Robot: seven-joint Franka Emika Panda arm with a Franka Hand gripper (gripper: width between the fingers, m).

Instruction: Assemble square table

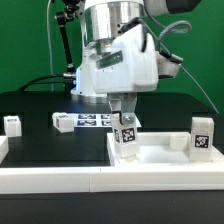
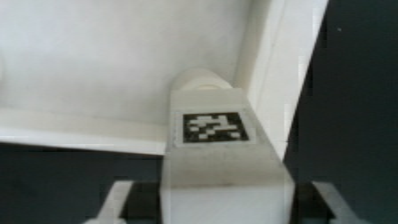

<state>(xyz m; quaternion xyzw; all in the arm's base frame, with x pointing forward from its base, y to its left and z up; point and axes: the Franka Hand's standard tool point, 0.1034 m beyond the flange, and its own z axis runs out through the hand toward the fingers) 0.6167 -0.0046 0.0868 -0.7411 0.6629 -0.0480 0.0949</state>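
Observation:
My gripper is shut on a white table leg that stands upright, its black-and-white tag facing the exterior view. The leg is at the near-left corner of the white square tabletop, which lies like a tray with raised rims. I cannot tell whether the leg touches it. In the wrist view the leg fills the middle between my gripper fingers, pointing into the tabletop's corner. A second leg stands at the tabletop's right. Two more legs rest on the black table at the exterior view's left.
The marker board lies flat behind my gripper. A long white border bar runs along the front, with another short piece at the exterior view's left edge. Green wall and cables stand behind.

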